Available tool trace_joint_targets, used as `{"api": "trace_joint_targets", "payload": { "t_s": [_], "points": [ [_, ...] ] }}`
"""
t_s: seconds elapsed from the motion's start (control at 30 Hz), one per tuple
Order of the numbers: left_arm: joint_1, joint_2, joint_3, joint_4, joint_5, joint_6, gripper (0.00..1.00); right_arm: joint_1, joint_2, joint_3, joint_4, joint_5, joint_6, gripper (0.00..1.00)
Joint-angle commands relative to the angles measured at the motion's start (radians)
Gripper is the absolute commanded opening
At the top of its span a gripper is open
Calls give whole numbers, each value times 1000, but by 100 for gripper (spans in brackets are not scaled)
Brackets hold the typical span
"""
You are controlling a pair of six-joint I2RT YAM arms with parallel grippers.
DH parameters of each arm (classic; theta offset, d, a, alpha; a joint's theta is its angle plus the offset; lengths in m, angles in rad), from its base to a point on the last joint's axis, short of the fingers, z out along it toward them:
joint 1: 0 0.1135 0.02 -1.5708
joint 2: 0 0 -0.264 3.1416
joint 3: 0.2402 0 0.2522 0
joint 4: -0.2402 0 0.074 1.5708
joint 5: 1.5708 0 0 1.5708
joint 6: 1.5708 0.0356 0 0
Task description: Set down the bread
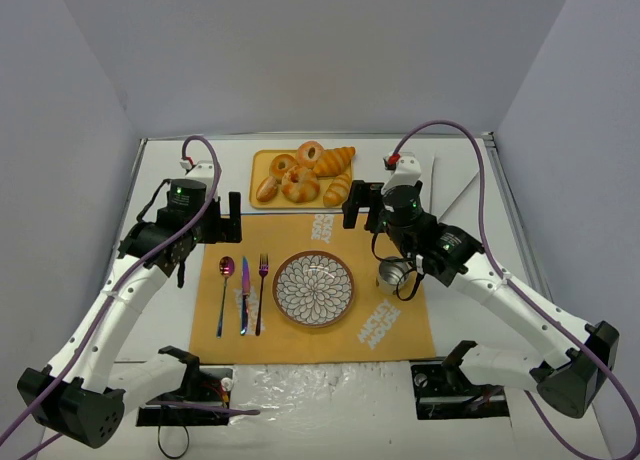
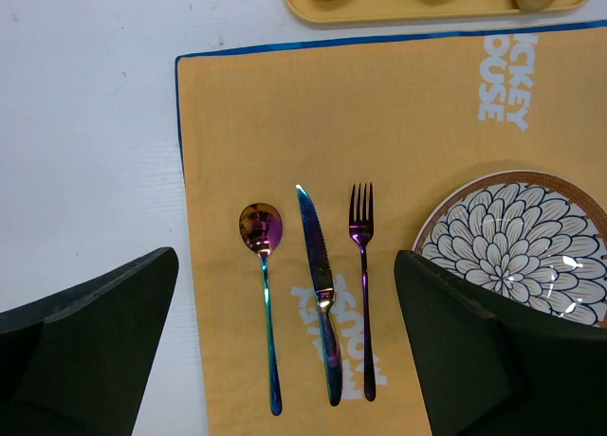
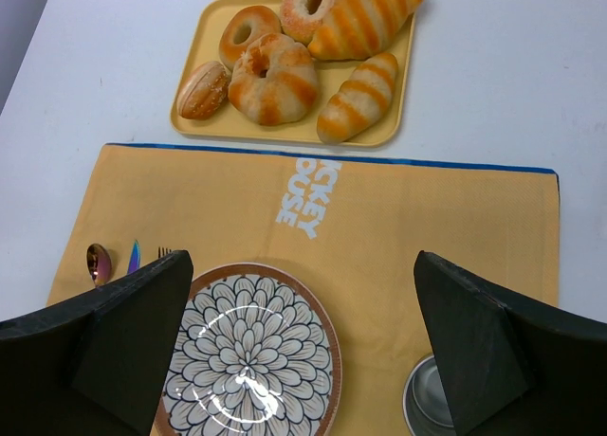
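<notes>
- the plate on the placemat has no bread on it; nothing is placed yet.
- the left gripper and right gripper hang above the mat, jaws wide apart, gripping nothing.
- the bread all lies on the yellow tray just beyond the mat; picking and placing remain.

- The left arm rises from its base, elbow bent — the left gripper points downward, jaws spread wide with nothing between them.
- The right arm mirrors it — the right gripper also faces down, jaws fully apart.
</notes>
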Motion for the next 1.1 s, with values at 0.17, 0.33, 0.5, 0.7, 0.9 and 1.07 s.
{"api": "trace_joint_targets", "payload": {
  "t_s": [0.17,0.33,0.5,0.7,0.9,1.07],
  "points": [
    [-7,-7,20,29,-6,5,96,-6,-10,33,30,71,6,100],
    [-7,-7,21,29,-4,5,96,-132,55,73,17,46,-7,100],
    [-7,-7,22,28,-4,4,96,-378,173,130,5,5,-49,100],
    [-8,-2,20,29,0,3,96,-578,379,236,-12,-4,-80,100],
    [-10,-10,20,29,-1,3,96,-696,540,294,-15,-50,-74,100],
    [-10,-12,20,31,5,3,96,-724,643,338,-13,-52,-64,100]
  ]
}}
